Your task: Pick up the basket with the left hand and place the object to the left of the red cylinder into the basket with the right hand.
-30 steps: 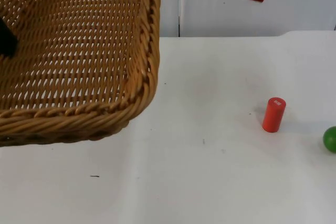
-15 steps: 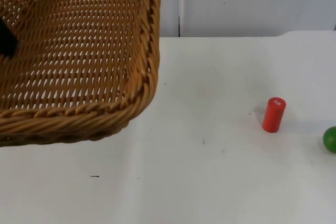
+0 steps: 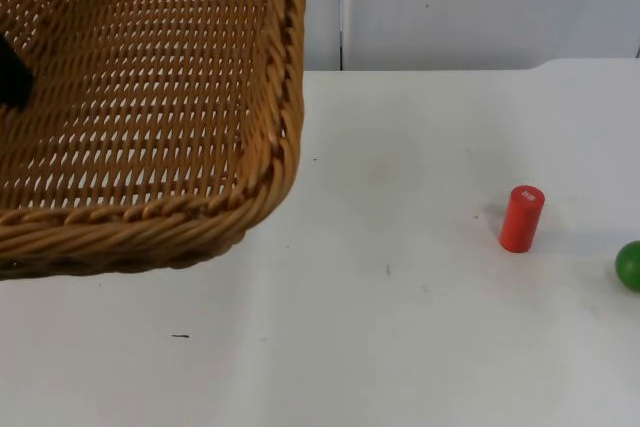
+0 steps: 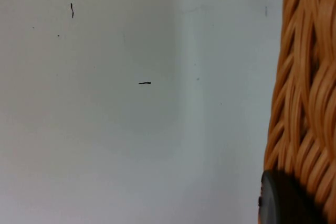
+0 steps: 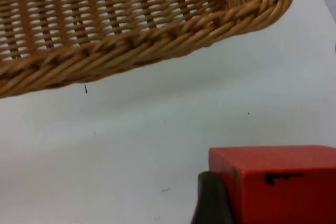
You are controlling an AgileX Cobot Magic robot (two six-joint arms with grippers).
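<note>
while gripped, red block [image 5: 278, 182] in right tool [image 5: 215, 198]

Bright, even light; soft shadows under the basket [image 3: 150, 117].

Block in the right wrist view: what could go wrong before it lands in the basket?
1. The right gripper holds the block short of the basket rim; releasing here would likely drop it on the table.
2. The left gripper grips the raised basket by one edge only, so the block's landing could tip it.
</note>
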